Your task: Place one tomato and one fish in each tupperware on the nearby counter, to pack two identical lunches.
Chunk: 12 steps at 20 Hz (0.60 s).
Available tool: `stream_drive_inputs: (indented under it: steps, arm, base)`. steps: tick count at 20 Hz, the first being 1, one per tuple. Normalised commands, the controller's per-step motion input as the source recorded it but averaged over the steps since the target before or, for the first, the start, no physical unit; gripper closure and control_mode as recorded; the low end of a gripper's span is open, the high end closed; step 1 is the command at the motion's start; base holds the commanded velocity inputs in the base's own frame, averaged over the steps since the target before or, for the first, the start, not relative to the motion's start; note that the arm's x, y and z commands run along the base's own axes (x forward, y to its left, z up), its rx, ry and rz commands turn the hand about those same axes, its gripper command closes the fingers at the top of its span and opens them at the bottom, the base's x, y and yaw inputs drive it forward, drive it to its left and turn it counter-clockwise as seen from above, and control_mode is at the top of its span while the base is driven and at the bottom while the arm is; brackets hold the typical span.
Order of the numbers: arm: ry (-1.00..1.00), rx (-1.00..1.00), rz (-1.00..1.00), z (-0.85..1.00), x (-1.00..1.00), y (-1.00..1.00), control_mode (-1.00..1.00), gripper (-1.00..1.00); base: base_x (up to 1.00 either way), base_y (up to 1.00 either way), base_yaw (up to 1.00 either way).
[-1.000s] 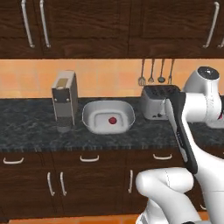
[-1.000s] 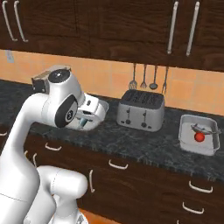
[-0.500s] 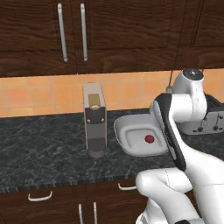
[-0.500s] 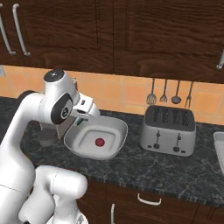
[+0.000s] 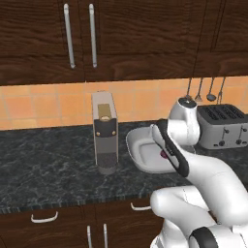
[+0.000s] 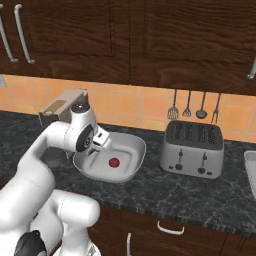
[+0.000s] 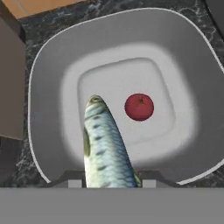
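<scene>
A slim silver-grey fish [image 7: 105, 148] hangs between my gripper's [image 7: 109, 180] jaws, which are shut on its tail end, head pointing down over a grey-white tupperware [image 7: 48, 65]. One small red tomato [image 7: 139, 106] lies on the tupperware's floor, just right of the fish's head. In the right base view the gripper [image 6: 100, 141] hovers over the left rim of the tupperware [image 6: 132, 165], with the tomato [image 6: 114, 162] below it. The tupperware [image 5: 140, 150] rests on the speckled counter [image 5: 48, 164], partly behind my arm.
A tall grey coffee machine [image 5: 105, 131] stands just left of the tupperware. A silver toaster [image 6: 192, 149] sits to its right, with utensils [image 6: 195, 105] hanging on the wall above. The edge of another grey-white container [image 6: 250, 167] shows at the far right.
The whole picture has shifted, so the base has driven along the counter. The tupperware with the tomato now lies under my hand. The gripper stays shut on the fish.
</scene>
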Motion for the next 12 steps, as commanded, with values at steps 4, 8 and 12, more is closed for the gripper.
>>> stream_drive_inputs:
  steps: [4,8,12]
  arm:
    - [0.03,0.15,0.0,-0.99,0.66,0.13,-1.0,1.0]
    - [-0.02,0.0,0.0,-0.85,0.89,0.47,-1.0,-1.0]
    - [-0.03,0.0,-0.06,-0.08,0.32,0.06,-1.0,-1.0]
  base:
    - [0.0,0.0,0.0]
    - [0.0,0.0,0.0]
    - [0.0,0.0,0.0]
